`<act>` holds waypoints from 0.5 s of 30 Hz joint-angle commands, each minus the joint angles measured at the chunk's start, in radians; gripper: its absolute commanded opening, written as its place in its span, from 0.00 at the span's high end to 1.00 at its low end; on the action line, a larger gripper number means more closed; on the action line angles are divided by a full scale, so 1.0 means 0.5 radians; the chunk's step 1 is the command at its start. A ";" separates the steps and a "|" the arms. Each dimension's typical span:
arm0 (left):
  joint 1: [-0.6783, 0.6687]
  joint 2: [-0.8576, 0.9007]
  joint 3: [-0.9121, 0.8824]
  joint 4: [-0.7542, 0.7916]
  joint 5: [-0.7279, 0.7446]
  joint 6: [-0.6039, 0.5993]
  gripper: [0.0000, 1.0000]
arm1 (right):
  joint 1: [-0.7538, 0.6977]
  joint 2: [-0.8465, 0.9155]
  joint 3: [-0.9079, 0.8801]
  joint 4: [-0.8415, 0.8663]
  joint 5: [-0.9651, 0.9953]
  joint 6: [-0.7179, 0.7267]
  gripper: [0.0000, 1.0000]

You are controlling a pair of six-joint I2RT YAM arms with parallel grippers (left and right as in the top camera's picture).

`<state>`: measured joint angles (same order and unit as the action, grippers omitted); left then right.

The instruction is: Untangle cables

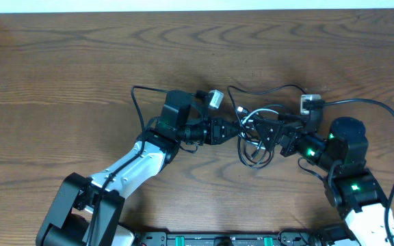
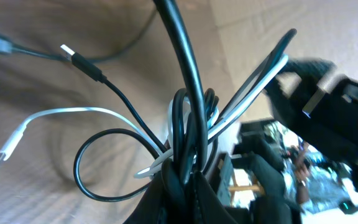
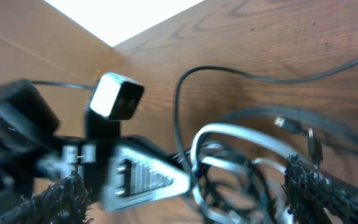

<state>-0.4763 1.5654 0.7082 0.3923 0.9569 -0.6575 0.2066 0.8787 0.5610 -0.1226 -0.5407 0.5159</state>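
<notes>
The cables (image 1: 254, 134) lie as one knot of thin black cords and a thin white cord at the table's middle, between both grippers. My left gripper (image 1: 236, 130) is shut on the bundle; in the left wrist view (image 2: 188, 177) several black cords and the white cord (image 2: 92, 112) fan out of its closed jaws, with a black plug end (image 2: 82, 62) hanging free. My right gripper (image 1: 273, 133) is open at the knot's right side; in the right wrist view (image 3: 191, 193) its fingers stand wide apart around blurred loops of cable (image 3: 229, 155).
A thin black cord (image 1: 265, 89) arcs away behind the knot. Thick black arm wires run at the left (image 1: 135, 102) and right (image 1: 382, 109). The wooden table (image 1: 60, 82) ends at a white strip along the back.
</notes>
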 commanded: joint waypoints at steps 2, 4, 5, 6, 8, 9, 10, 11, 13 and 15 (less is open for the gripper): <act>-0.005 0.000 0.014 0.009 0.229 0.072 0.92 | -0.008 0.109 0.003 0.006 0.024 -0.291 0.01; -0.005 0.000 0.014 0.010 0.227 0.072 0.92 | -0.008 0.143 0.004 0.024 0.021 -0.331 0.02; -0.005 0.000 0.014 0.009 0.227 0.072 0.92 | -0.008 0.147 0.004 0.037 0.010 -0.330 0.02; -0.005 0.000 0.014 0.009 0.227 0.072 0.92 | -0.008 0.146 0.004 0.059 -0.019 -0.330 0.02; -0.005 0.000 0.014 0.009 0.225 0.072 0.92 | -0.008 0.136 0.004 0.129 -0.105 -0.330 0.03; -0.005 0.000 0.014 0.010 0.224 0.073 0.92 | -0.008 0.129 0.004 0.168 -0.153 -0.330 0.04; -0.005 0.000 0.014 0.009 0.218 0.072 0.92 | -0.008 0.117 0.005 0.201 -0.198 -0.330 0.04; -0.005 0.000 0.014 0.009 0.215 0.073 0.92 | -0.008 0.105 0.005 0.220 -0.228 -0.330 0.05; -0.005 0.000 0.014 0.009 0.211 0.073 0.92 | -0.008 0.076 0.005 0.220 -0.242 -0.331 0.07; -0.005 0.000 0.014 0.009 0.213 0.072 0.92 | -0.008 0.061 0.005 0.208 -0.241 -0.341 0.08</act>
<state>-0.4763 1.5654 0.7082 0.3927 1.0271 -0.6464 0.2066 0.9298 0.5606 -0.0185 -0.6178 0.3740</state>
